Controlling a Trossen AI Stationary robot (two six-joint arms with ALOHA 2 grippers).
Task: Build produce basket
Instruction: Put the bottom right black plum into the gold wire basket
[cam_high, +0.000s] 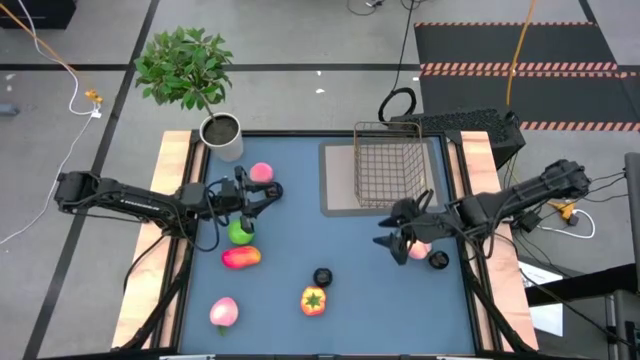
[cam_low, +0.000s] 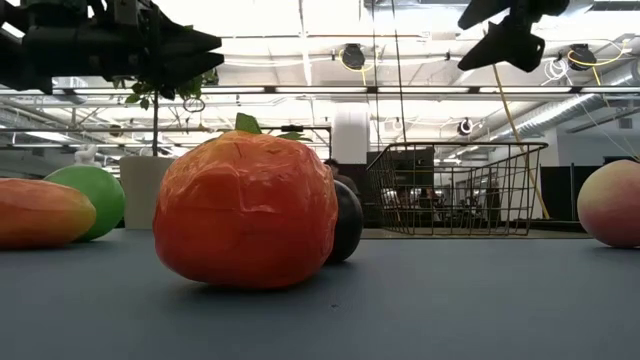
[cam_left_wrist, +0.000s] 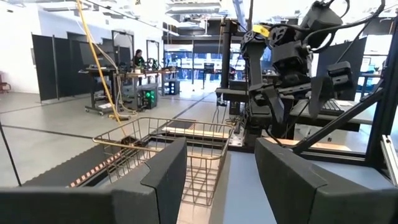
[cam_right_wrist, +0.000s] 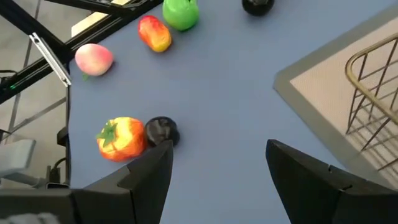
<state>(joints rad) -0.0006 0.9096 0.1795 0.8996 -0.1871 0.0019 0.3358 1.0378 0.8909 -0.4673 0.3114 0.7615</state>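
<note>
In the high view, the wire basket (cam_high: 388, 165) stands on a mat (cam_high: 336, 190) at upper right, the potted plant (cam_high: 220, 130) upper left, the pepper (cam_high: 313, 300) and dark ball (cam_high: 322, 276) together at lower centre.

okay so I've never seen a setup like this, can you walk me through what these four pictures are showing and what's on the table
These are two robot arms at a blue table, each ending in a two-finger pincer. One picture looks straight down, one looks across at table height, and two come from cameras on the arms' wrists. The left pincer and right pincer both hang open above the table, holding nothing. The wire basket is empty. Toy produce lies loose: peaches, a green apple, an orange pepper, small dark balls. A potted plant stands at one corner.
</note>
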